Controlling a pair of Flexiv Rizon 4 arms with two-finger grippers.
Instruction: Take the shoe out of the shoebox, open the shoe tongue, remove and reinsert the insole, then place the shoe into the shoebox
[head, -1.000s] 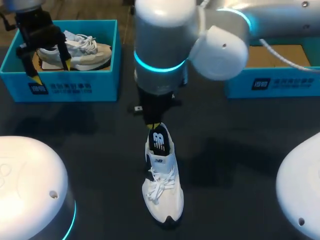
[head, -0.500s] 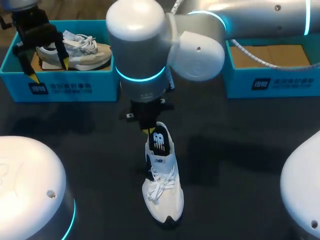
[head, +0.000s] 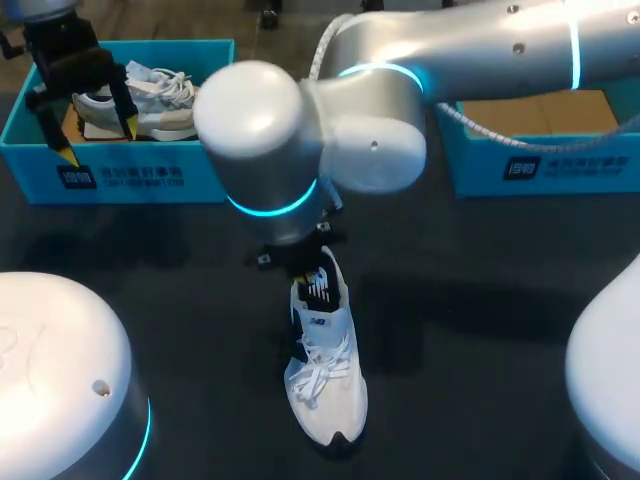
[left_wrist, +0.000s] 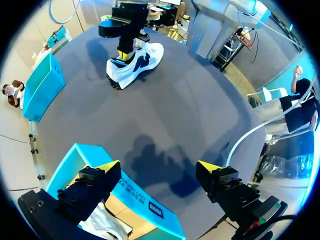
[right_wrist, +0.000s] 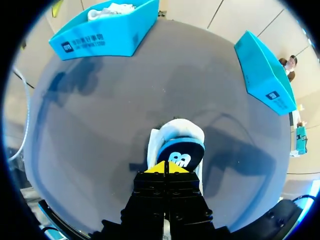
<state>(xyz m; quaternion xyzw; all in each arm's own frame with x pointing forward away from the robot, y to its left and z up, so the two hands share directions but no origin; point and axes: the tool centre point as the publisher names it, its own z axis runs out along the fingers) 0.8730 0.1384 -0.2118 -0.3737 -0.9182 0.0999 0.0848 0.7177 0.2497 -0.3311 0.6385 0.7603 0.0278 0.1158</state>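
Shoe (head: 325, 365) is out of the box, upright on its sole mid-bench (head: 480, 290). Its long axis runs near-far: toe toward the robot base, heel toward the boxes. The insole shows at the heel end, logo visible. The right arm reaches past centre, and the right end effector (right_wrist: 165, 169) sits over the collar at the heel end, with the insole just ahead of its tips. The tips are pressed together with no gap visible. I can't see anything between them, and I can't confirm whether they nip an insole edge. The left end effector (left_wrist: 157, 167) is released, fingers wide, hanging over the near wall of the left box (head: 130, 178), well away from the shoe. That box has a second shoe (head: 160, 100) in it. The right box (head: 540, 165) shows only a cardboard floor from here. My read: we're on the insole-reinserting step, and the right arm is the only one in range. The move hinges on pushing the insole down into the shoe along the long axis, so I need to be lined up on that axis. Nothing is bracing the shoe, so it may slide or tip.
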